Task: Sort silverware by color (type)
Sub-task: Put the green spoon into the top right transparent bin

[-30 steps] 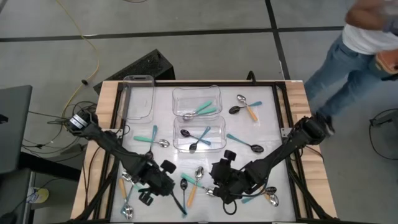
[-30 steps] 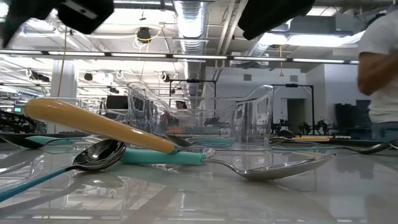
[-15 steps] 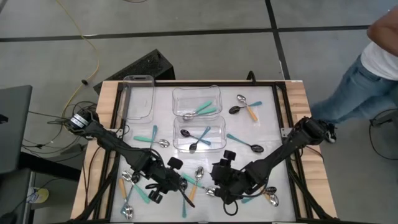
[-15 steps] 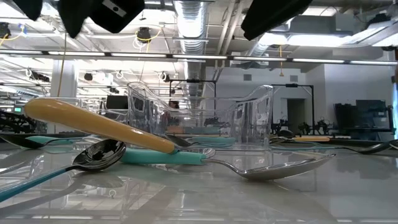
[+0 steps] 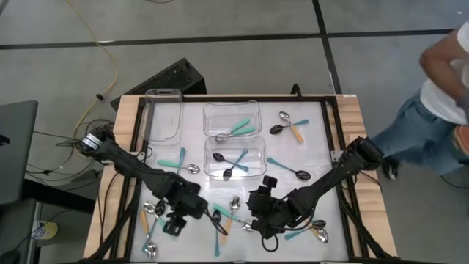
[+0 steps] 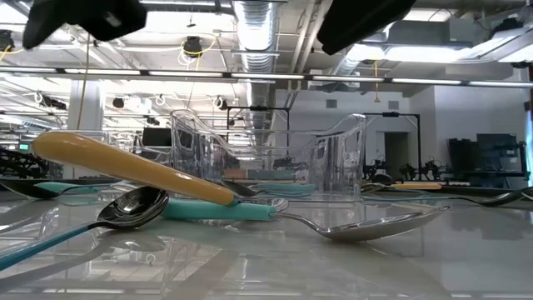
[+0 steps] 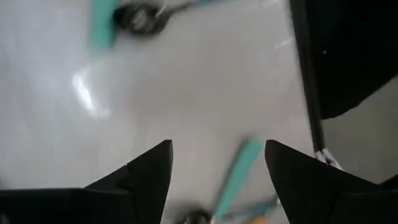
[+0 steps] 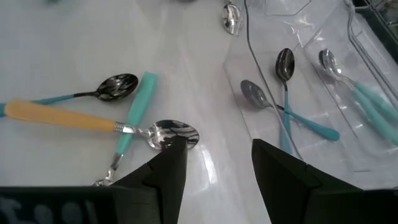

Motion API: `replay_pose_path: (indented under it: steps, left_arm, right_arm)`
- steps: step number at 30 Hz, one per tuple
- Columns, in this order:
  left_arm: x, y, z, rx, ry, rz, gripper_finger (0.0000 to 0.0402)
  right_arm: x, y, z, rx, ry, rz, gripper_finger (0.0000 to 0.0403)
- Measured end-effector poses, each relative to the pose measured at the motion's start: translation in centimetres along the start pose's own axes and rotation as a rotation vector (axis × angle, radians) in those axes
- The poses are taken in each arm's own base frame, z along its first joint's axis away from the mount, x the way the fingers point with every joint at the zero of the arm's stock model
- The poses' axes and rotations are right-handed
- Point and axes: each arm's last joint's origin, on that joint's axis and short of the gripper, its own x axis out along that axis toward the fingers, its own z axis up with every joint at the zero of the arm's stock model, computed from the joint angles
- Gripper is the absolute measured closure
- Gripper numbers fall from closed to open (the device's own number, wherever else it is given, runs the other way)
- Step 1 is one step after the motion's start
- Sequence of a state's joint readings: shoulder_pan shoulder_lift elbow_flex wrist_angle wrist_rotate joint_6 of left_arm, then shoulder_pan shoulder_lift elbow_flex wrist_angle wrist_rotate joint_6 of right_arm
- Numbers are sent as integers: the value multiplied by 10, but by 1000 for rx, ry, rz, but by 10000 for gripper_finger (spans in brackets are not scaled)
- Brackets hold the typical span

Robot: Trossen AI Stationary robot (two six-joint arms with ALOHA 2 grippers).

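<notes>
The silverware, small spoons with teal or orange handles, lies scattered on the white table (image 5: pixel 198 187). My left gripper (image 5: pixel 173 224) hangs open near the front left, above a teal-handled spoon (image 7: pixel 236 180), and touches nothing. My right gripper (image 5: pixel 258 226) stands open at the front middle and is empty. Just ahead of it lie an orange-handled silver spoon (image 8: pixel 93 121), crossed by a teal handle (image 8: pixel 134 112), and a black-bowled teal spoon (image 8: pixel 118 84). Two clear tubs (image 5: pixel 231 119) (image 5: pixel 236 158) hold teal-handled spoons.
A third clear tub (image 5: pixel 163 114) stands at the far left. More spoons lie at the far right (image 5: pixel 289 126), mid right (image 5: pixel 289 169), mid left (image 5: pixel 179 163), front left (image 5: pixel 150 227) and front right (image 5: pixel 315 233). A person (image 5: pixel 440 95) stands beyond the right edge.
My left gripper has barely moved sideways, rising a little and rolling about its own axis. The person beyond the right edge has shifted about.
</notes>
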State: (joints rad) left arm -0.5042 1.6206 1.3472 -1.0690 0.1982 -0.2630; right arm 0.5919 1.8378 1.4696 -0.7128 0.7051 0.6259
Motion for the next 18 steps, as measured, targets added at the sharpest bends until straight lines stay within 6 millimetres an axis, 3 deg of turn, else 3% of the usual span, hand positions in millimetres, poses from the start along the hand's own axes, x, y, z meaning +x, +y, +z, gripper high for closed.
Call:
replay_pose_path:
  steps: [3, 7, 13, 18]
  left_arm:
    - [-4, -10, -14, -67, 44, 27, 168]
    - [4, -41, -42, -54, 54, 79, 176]
    - [37, -78, -86, 46, 82, 158, 179]
    - [63, -83, -98, 101, 6, 167, 180]
  right_arm:
    - [0, 0, 0, 32, 0, 0, 200]
    - [-3, 3, -2, 49, -5, 11, 200]
    - [-1, 9, -6, 72, -34, 41, 200]
    - [-1, 9, -6, 81, -42, 45, 200]
